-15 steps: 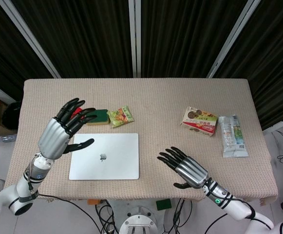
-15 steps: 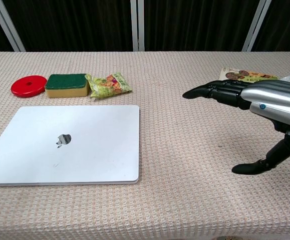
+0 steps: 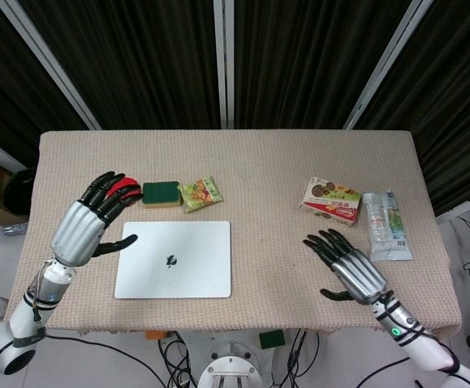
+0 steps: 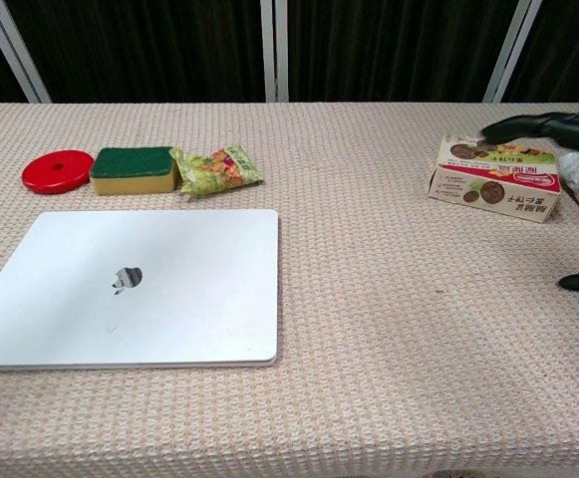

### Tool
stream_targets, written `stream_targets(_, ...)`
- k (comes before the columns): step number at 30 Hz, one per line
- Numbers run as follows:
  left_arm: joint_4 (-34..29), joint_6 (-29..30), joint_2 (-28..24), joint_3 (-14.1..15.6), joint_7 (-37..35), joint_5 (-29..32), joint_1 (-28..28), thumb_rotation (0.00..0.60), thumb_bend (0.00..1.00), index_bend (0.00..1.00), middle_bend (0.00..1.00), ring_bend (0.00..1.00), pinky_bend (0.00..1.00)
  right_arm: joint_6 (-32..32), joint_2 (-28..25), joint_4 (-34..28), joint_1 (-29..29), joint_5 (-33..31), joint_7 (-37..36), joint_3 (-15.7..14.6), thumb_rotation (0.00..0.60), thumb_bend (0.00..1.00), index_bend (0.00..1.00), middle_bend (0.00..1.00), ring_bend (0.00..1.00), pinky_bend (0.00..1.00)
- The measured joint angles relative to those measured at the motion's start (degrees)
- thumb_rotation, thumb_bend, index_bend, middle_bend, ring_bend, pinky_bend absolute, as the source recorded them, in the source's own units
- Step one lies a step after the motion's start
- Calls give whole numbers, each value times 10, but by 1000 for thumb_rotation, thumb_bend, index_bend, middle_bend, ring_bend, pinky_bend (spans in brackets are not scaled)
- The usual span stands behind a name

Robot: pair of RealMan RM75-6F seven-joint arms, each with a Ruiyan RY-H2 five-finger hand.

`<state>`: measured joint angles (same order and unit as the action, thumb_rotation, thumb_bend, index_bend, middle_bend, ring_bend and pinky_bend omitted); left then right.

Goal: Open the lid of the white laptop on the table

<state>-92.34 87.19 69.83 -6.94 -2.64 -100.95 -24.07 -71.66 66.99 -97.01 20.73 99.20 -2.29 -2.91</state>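
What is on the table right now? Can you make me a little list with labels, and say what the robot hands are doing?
laptop: white laptop, lid closed, lying flat near the front edge of the table
left hand: left hand open, raised at the laptop's left edge, holding nothing
right hand: right hand open, far to the laptop's right, holding nothing
behind laptop: red disc, green sponge, snack bag, in a row
right side: cookie box, with a clear wrapped packet beside it
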Motion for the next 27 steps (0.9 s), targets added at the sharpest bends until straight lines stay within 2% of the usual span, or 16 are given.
stream_targets(2, -4, -12, -11, 18, 10, 20, 17, 600, 90, 230, 210, 79, 121, -25, -26, 3, -19, -13, -8, -2, 600, 139, 0, 132, 0, 5)
stream_targets(7, -14, -45, -20, 53, 24, 67, 50, 600, 89, 236, 210, 79, 121, -106, -73, 14, -71, -39, -36, -3, 600, 140, 0, 134, 0, 9)
stream_targets(12, -16, -97, 4, 88, 35, 67, 52, 600, 90, 237, 209, 79, 120, -162, -96, 22, -105, -56, -50, 14, 600, 140, 0, 121, 0, 9)
stream_targets(18, -6, -147, 60, 100, 64, 39, 25, 600, 89, 236, 209, 79, 119, -160, -99, 15, -95, -51, -49, 35, 600, 140, 0, 103, 0, 9)
stream_targets(27, 35, -218, 148, 104, 88, 15, -23, 600, 89, 221, 189, 79, 114, -156, -96, 1, -86, -36, -36, 47, 600, 139, 0, 100, 0, 9)
